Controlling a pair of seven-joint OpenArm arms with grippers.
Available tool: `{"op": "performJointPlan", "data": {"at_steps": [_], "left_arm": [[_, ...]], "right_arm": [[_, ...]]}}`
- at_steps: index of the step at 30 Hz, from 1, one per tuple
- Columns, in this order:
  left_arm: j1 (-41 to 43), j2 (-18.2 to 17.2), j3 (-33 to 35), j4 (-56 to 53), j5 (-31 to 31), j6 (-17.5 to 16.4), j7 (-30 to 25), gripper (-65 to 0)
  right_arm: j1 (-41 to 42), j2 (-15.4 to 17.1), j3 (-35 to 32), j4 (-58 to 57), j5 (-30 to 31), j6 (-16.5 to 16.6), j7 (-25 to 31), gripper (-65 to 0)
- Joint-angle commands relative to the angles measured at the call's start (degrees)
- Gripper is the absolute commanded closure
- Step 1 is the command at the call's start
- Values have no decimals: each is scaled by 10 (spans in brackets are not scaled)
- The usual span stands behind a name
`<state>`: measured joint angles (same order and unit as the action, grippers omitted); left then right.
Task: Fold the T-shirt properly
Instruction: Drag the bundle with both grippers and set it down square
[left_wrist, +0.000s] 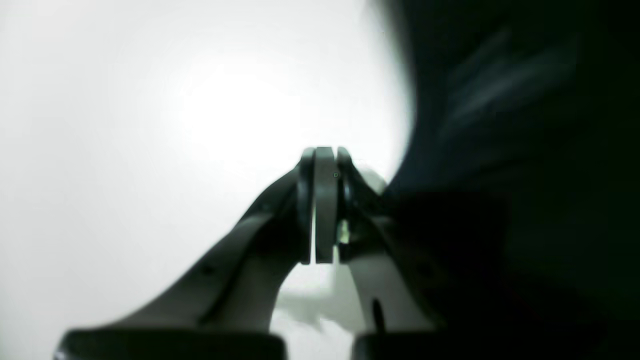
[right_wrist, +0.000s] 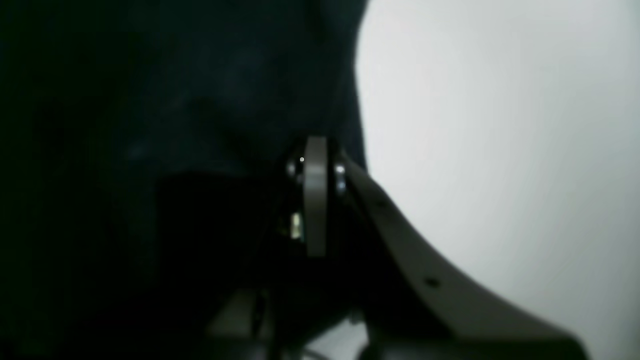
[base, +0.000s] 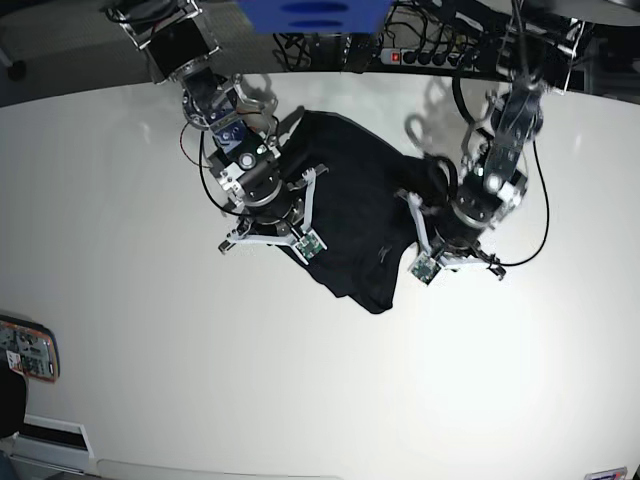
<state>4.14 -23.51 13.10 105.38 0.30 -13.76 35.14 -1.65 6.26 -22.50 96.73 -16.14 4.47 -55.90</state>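
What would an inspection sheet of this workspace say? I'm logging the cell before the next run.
Surface: white table, bare around the cloth.
Job's things: black T-shirt, bunched between the arms, not flat.
Clutter: small device at the table's edge.
Grippers: left gripper shut, beside the shirt's edge; right gripper shut, at the shirt; whether either pinches cloth is unclear.
Cables: black leads along both arms; power strip behind.
Surroundings: blue object at the back.

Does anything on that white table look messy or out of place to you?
The plain black T-shirt is bunched into a crumpled, lopsided heap on the white table rather than lying flat, with one corner trailing toward the front. The left hand and right hand sit at its two sides, both shut. Nothing looks spilled or broken.
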Motion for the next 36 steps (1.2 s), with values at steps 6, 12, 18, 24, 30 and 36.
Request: {"op": "performJointPlan", "data": {"at_steps": [6, 12, 18, 24, 30, 36], "left_arm": [[105, -3, -3, 126, 72, 2, -3, 0], [196, -1, 0, 127, 104, 2, -6, 0], [156, -1, 3, 2, 107, 2, -8, 0], [133, 0, 3, -44, 107, 2, -41, 0], [59, 0, 10, -119, 108, 2, -63, 0], [-13, -2, 70, -180, 108, 2, -64, 0]], "right_arm": [[56, -1, 1, 24, -1, -3, -29, 0], [100, -1, 1, 11, 2, -3, -29, 0], [110, -1, 0, -68, 2, -3, -23, 0], [106, -1, 0, -82, 2, -3, 9, 0], [46, 8, 0, -60, -1, -3, 10, 0], [1, 40, 0, 3, -1, -3, 7, 0]]}}
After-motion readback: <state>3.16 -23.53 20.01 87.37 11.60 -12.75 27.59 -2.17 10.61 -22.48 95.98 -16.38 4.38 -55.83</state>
